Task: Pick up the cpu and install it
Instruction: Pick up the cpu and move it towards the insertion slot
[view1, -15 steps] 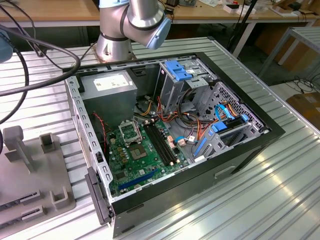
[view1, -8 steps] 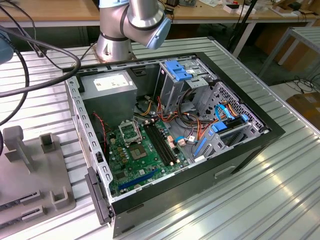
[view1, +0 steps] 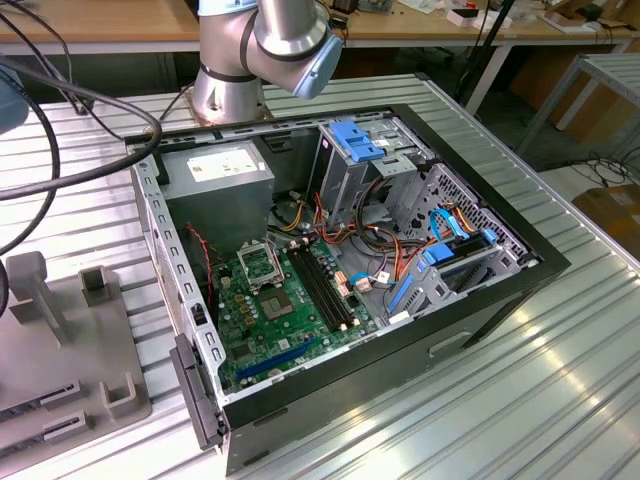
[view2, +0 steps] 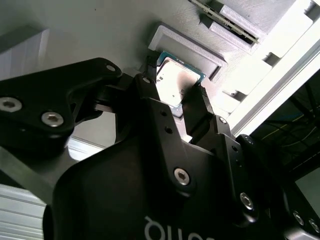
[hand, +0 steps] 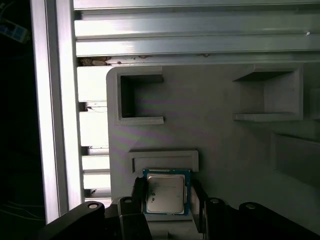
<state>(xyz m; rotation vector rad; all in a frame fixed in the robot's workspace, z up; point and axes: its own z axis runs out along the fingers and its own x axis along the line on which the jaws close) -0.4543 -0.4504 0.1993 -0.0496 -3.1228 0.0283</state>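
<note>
The cpu (hand: 166, 194) is a square chip with a silver lid and a green rim, lying on a pale grey holder plate (hand: 220, 145) beside a raised ridge. In both wrist views my gripper (hand: 167, 196) straddles it, one black finger (hand: 138, 196) pressed against each side edge, shut on the chip. The second wrist view shows the cpu (view2: 176, 82) between the same fingertips (view2: 194, 102) of the gripper (view2: 172, 87). In the exterior view, the motherboard's socket (view1: 262, 265) lies inside the open computer case (view1: 340, 260).
Raised pockets (hand: 135, 97) and blocks stand on the grey holder plate (view1: 60, 340), which sits at the exterior view's left of the case. The arm's base (view1: 235, 90) stands behind the case. Cables, drive cages and memory slots (view1: 320, 285) crowd the case interior.
</note>
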